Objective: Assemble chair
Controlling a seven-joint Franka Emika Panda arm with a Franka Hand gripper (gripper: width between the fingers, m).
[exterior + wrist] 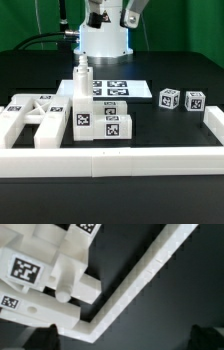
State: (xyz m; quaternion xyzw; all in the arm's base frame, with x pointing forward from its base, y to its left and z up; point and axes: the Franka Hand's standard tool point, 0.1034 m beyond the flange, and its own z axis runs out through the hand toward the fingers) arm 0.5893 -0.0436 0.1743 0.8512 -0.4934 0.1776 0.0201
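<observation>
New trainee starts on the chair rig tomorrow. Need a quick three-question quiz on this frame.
1. True or false: the two small cubes lie on the marker board.
2. Pick one. The big chair parts sit: A) right by the low wall; B) on the marker board; C) in the gripper.
3. Is the gripper open or shut?

Key
1. False: they sit on the table, to the exterior view's right of the board.
2. A.
3. Open, nothing between its fingers.

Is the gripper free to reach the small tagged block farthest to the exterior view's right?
Probably yes: the small tagged block stands uncovered, a gap separating it from its twin, and the gripper looks open.
</observation>
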